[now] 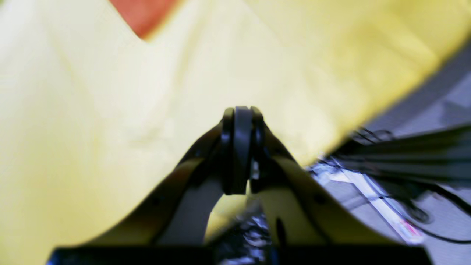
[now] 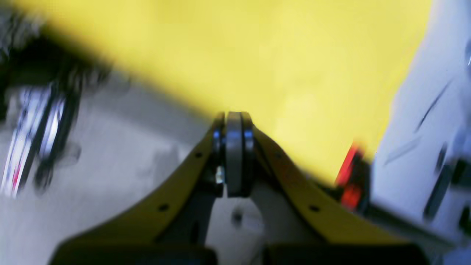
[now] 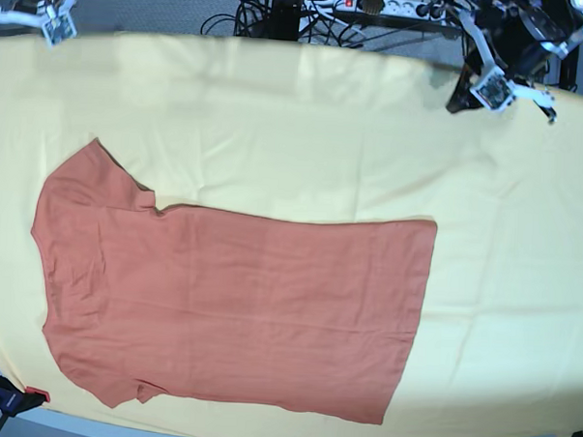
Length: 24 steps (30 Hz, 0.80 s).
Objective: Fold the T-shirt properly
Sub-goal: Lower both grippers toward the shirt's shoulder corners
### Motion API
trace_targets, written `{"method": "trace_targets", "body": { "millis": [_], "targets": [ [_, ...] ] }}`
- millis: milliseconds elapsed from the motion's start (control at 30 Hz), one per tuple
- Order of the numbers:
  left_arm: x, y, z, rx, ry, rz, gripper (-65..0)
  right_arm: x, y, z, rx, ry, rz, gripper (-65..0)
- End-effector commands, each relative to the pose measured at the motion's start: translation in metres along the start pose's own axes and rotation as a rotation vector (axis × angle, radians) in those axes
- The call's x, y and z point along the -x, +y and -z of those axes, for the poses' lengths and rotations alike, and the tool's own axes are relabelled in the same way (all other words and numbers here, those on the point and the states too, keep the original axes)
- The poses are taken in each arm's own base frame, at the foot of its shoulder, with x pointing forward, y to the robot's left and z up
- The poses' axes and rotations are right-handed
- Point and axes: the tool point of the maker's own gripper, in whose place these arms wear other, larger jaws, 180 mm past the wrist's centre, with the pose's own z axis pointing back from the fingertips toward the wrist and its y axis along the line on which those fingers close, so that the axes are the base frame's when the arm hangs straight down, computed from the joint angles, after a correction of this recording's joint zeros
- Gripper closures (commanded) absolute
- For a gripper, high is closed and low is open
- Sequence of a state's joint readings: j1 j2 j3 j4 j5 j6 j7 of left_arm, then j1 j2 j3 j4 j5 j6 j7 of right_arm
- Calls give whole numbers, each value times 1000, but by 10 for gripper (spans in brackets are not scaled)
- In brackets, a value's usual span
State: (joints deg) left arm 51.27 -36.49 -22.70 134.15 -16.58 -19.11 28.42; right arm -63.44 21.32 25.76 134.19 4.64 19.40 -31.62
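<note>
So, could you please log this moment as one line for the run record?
T-shirt: flat, unfolded on yellow cloth | left gripper: shut, empty, clear of shirt | right gripper: shut, empty | step: no fold started

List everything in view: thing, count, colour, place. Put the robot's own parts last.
T-shirt: one, rust-orange, lying flat on the cloth, sleeves toward the base view's left.
Yellow cloth: one, pale yellow, spread under the shirt.
Cables and power strip: a tangle, black and white, beyond the cloth's far edge.
Left gripper: one, far right of the base view, shut, holding nothing.
Right gripper: one, far left corner, shut, holding nothing.
</note>
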Motion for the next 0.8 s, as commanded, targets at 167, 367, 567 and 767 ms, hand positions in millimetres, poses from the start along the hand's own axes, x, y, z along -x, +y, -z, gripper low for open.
{"method": "trace_targets", "body": {
  "millis": [167, 367, 567, 767],
  "targets": [
    [-47, 33, 7, -6, -148, 205, 0, -77, -23, 11, -6, -278, -78, 0],
    [-28, 46, 18, 115, -139, 285, 0, -122, -16, 7, -110, -449, -162, 0],
    [-13, 68, 39, 185, -132, 462, -320, -130, -44, 27, -48, -482, -101, -97],
    [0, 95, 71, 131, -39, 693, -377, -109, -51, 61, -70, -413, -26, -317]
  ]
}}
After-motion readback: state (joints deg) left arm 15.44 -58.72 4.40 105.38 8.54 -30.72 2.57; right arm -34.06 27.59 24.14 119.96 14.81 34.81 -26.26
